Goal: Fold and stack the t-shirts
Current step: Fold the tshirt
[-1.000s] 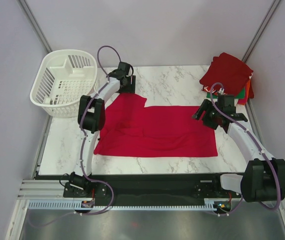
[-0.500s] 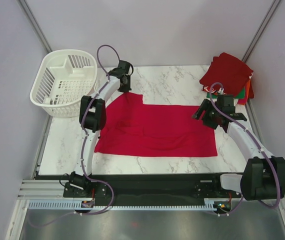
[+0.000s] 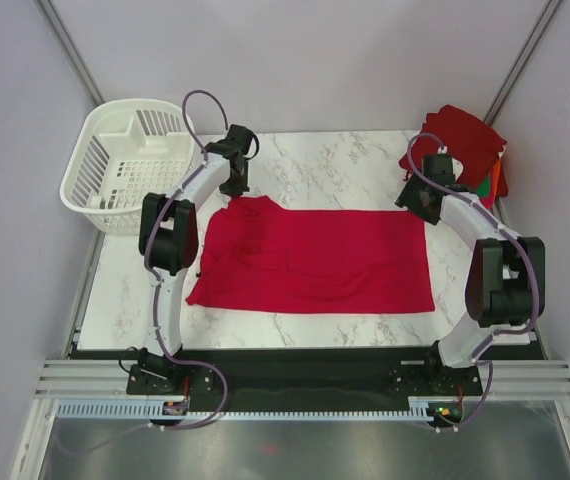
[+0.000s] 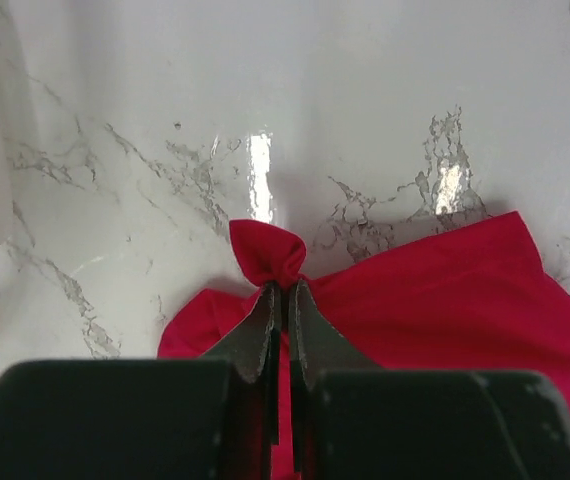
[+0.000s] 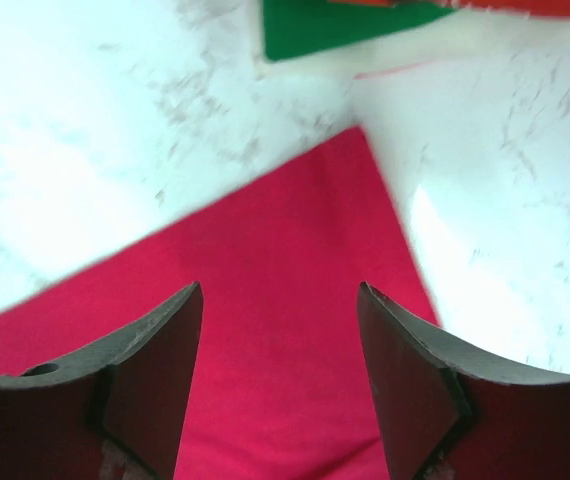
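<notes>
1. Fingers point(image 4: 257, 335) of the left gripper point(image 4: 283, 300) are pressed together on a small puckered tuft of the red t-shirt point(image 4: 445, 300). The tuft pokes out just past their tips.
2. Cloth around that pinch is gathered into soft folds, and beyond it the bare marble table point(image 4: 345, 110) shows.
3. Fingers point(image 5: 155, 370) of the right gripper point(image 5: 279, 292) are spread wide, with red cloth filling the gap between them. The shirt's far right corner lies just past the tips. Whether the tips touch the cloth cannot be told.
4. Seen from the top camera, the red t-shirt point(image 3: 315, 260) lies spread in the middle of the table point(image 3: 335, 160), its long side running left to right and its near hem roughly parallel to the near edge. Its far left corner is drawn to a point at the left gripper point(image 3: 233, 186).
5. The left arm point(image 3: 170, 235) runs up the left side from the near edge. The right arm point(image 3: 500, 275) runs up the right edge, and the right gripper point(image 3: 427, 200) sits over the shirt's far right corner.
6. The folded stack point(image 3: 460, 140) sits at the far right corner, just beyond the right gripper. A dark red shirt is on top, with green point(image 3: 482, 186) and orange edges showing beneath it.
7. The basket point(image 3: 125, 165), white and slatted, stands at the far left corner and overhangs the left edge.
</notes>
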Controlling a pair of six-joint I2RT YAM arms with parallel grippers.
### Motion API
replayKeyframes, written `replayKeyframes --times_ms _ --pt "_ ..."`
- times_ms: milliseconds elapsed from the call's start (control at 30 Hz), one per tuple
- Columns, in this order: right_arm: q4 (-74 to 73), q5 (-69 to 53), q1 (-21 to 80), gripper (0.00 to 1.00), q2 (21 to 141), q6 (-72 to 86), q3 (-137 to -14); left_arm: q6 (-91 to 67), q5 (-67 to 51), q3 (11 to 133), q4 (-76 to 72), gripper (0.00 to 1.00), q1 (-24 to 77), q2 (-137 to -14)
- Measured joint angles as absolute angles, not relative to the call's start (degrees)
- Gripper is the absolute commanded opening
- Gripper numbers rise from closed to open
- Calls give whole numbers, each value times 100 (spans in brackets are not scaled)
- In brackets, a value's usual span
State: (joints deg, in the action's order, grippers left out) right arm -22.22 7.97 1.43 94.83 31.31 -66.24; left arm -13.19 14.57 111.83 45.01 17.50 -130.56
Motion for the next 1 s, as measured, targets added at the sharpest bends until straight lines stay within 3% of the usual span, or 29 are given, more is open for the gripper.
replayKeyframes --times_ms 333,667,800,1000 --pt "-1841 969 -513 65 10831 2943 -6884 -1319 1448 11172 4545 2 1798 -12943" --pt "-1009 622 -585 60 11100 2871 -6971 -1319 1448 11172 4576 2 1833 -12960" --pt "-655 469 -587 46 11109 2877 -6840 -1319 1448 11172 4584 2 1846 -12978" --pt "-366 318 -587 0 11115 2926 -6661 -1319 1448 11172 4602 2 1850 -12978"
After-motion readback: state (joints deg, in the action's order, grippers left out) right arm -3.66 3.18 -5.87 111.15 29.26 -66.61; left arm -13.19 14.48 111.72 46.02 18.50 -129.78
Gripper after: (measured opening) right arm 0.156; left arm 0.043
